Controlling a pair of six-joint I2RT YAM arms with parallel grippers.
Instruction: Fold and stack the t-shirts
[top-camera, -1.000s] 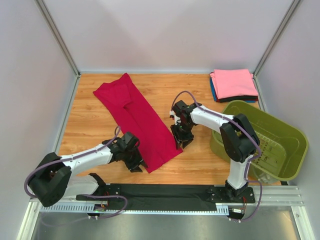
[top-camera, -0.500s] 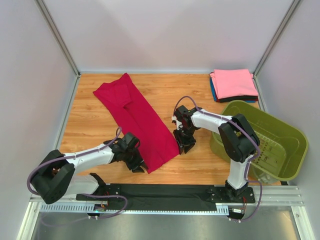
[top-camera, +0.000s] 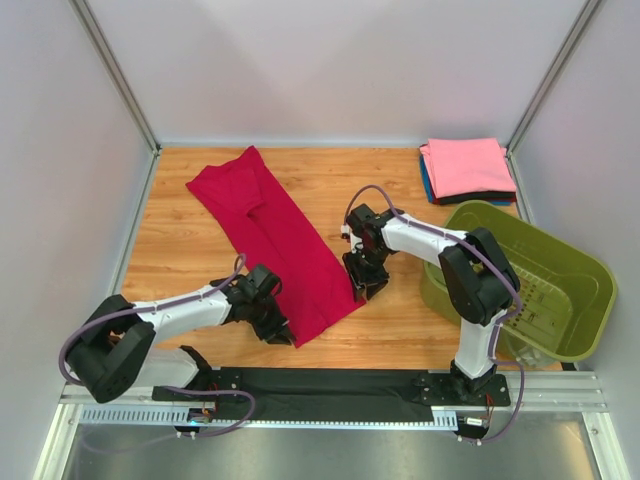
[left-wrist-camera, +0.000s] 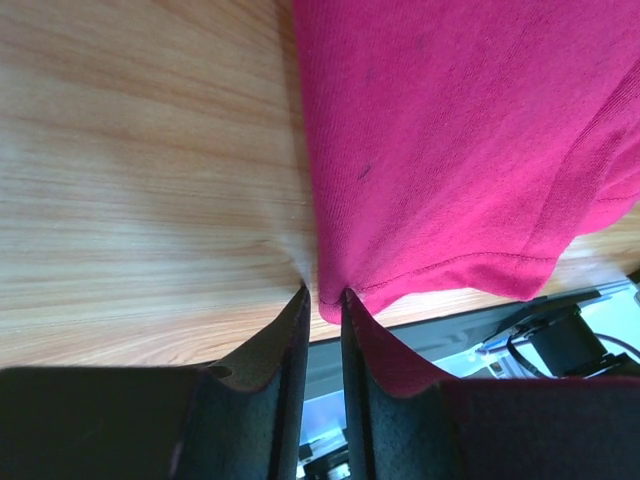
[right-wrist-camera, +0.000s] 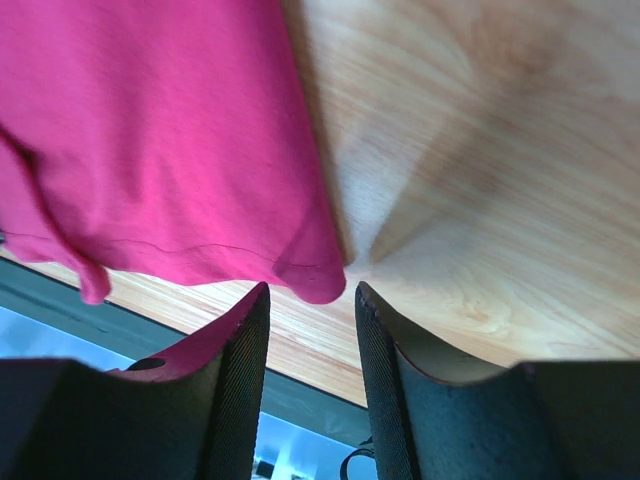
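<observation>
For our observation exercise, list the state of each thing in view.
red t-shirt: folded lengthwise into a strip, flat on the table.
folded stack: pink on top, darker shirts beneath.
basket: upright.
left gripper: narrowly apart around shirt corner; grip unclear.
right gripper: open, straddling shirt corner.

Overhead, wrist close-ups; common red t-shirt (top-camera: 285, 245)

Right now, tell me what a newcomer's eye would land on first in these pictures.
The crimson t-shirt, a long strip laid diagonally across the table's left half, with the left claw and right claw at its two near corners. Next, the pink-topped stack of folded tees in the far right corner and the olive-green basket in front of it.
</observation>
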